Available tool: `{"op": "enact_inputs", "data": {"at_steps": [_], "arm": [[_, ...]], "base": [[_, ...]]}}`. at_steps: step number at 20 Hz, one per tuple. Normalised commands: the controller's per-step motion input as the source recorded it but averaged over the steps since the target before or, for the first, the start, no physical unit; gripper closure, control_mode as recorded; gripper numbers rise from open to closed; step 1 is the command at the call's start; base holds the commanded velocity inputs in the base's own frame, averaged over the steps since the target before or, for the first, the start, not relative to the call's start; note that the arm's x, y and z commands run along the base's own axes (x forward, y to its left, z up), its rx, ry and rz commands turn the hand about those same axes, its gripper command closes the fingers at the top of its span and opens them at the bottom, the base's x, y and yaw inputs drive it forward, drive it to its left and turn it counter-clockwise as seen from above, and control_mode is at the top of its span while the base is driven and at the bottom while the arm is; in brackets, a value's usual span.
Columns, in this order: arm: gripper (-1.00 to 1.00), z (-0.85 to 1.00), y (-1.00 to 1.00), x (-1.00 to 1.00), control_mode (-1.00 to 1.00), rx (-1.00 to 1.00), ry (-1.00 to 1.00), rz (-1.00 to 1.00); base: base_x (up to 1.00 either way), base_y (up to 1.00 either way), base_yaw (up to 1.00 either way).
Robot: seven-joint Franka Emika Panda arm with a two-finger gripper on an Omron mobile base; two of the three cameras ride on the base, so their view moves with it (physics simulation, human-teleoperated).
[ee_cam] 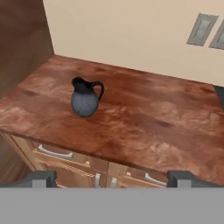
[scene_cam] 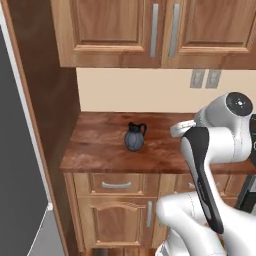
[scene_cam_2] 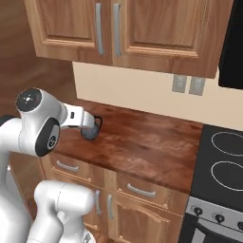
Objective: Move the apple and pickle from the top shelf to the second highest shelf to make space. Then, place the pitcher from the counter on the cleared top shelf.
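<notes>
Pitcher [scene_cam: 135,137] stood upright on the counter [scene_cam: 100,150], toward its left end, handle to the right in the hand view, w/ nothing touching it. Gripper [ee_cam: 111,178] hung back over the counter's front edge, well apart from pitcher, fingers [ee_cam: 43,178] spread wide, holding nothing. Drawers [scene_cam: 116,184] below the counter, upper cabinets [scene_cam: 112,30] above, wall outlets [scene_cam: 206,78] on the backsplash, stove [scene_cam_2: 223,166] at the right.
</notes>
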Motion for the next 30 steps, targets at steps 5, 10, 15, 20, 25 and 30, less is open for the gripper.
{"op": "enact_inputs", "data": {"at_steps": [5, 10, 15, 20, 25, 30], "arm": [[-1.00, 0.00, 0.00, 0.00, 1.00, 0.00, 0.00, 0.00], [-1.00, 0.00, 0.00, 0.00, 1.00, 0.00, 0.00, 0.00], [-1.00, 0.00, 0.00, 0.00, 1.00, 0.00, 0.00, 0.00], [-1.00, 0.00, 0.00, 0.00, 1.00, 0.00, 0.00, 0.00], [-1.00, 0.00, 0.00, 0.00, 1.00, 0.00, 0.00, 0.00], [-1.00, -0.01, 0.00, 0.05, -1.00, 0.00, 0.00, 0.02]], "base": [[0.22, -0.21, 0.22], [0.51, 0.00, 0.29], [0.57, 0.00, 0.32], [0.53, 0.00, 0.31], [0.35, 0.00, 0.30], [0.20, 0.04, 0.20]]}}
